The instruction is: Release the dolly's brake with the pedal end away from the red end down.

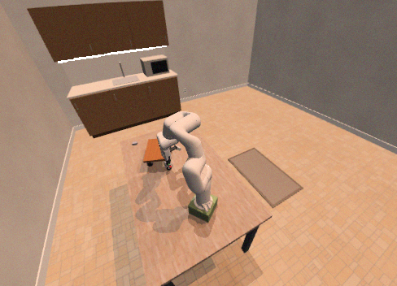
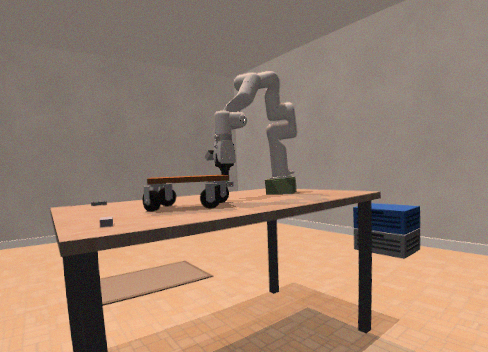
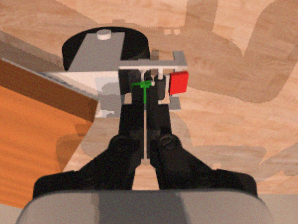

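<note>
The dolly [image 2: 187, 179] has an orange-brown deck [image 1: 154, 150] and black casters and stands on the far part of the table. In the wrist view its deck [image 3: 35, 130] fills the left side, with a black caster wheel [image 3: 105, 47] and grey bracket above. The brake pedal's red end [image 3: 179, 82] sticks out to the right. Its green end [image 3: 142, 87] lies right under my fingertips, mostly hidden. My gripper [image 3: 145, 101] [image 2: 223, 172] is shut and empty, its tips pressed down on the green end at the dolly's corner.
Two small dark blocks [image 2: 105, 221] [image 2: 98, 203] lie near the table's left end. My green base [image 2: 280, 185] stands on the table to the right. Blue and grey crates [image 2: 386, 229] stand on the floor beyond the table's right edge.
</note>
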Controlling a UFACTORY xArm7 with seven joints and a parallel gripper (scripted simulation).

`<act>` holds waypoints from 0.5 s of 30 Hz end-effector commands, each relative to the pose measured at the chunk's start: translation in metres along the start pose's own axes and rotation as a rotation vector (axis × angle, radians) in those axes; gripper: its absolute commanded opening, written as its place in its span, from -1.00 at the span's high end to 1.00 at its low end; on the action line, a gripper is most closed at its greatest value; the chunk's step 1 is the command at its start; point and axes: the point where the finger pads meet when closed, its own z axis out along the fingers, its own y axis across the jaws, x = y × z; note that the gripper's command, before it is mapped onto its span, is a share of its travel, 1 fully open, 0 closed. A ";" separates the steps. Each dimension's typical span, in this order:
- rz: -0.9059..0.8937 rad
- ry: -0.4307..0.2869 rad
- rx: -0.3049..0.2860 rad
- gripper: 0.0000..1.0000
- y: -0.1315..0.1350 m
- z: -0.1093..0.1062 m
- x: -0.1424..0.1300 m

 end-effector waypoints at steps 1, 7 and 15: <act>0.000 -0.001 0.005 1.00 -0.002 0.002 0.000; 0.000 -0.001 0.005 1.00 -0.002 0.005 0.000; 0.000 -0.001 0.005 1.00 -0.002 0.005 0.000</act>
